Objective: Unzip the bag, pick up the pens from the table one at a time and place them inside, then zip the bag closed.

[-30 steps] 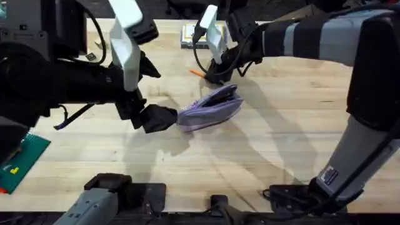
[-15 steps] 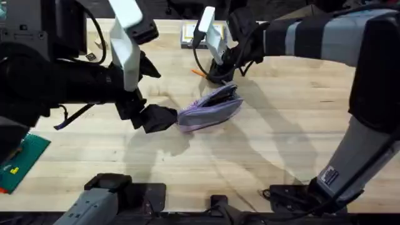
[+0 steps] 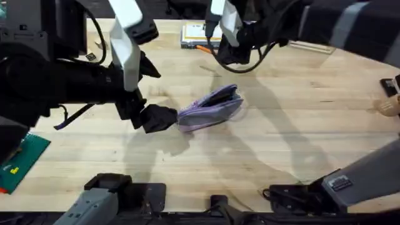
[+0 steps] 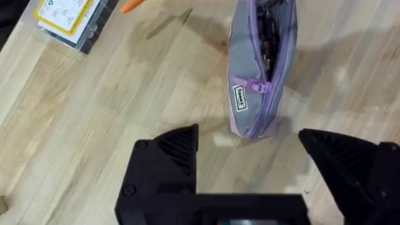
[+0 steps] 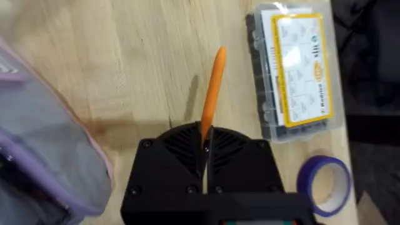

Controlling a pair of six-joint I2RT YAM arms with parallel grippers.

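The table (image 3: 281, 144) is carrying everything, its pale planks running across the workspace. Near its middle the bag (image 3: 211, 107) is lying on its side with the zipper drawn back and the mouth gaping, dark contents showing inside, so it is ready to take a pen. The left gripper (image 4: 250, 162) is waiting just beside the bag's closed end with its fingers spread wide apart, touching nothing, probably to steady the bag. The right gripper (image 5: 205, 145) is hovering above the far side of the table, its fingers pinched together on the dark end of the orange pen (image 5: 212, 87), lifting it clear of the wood beside a clear box (image 5: 294, 62) and a roll of tape (image 5: 325, 181).
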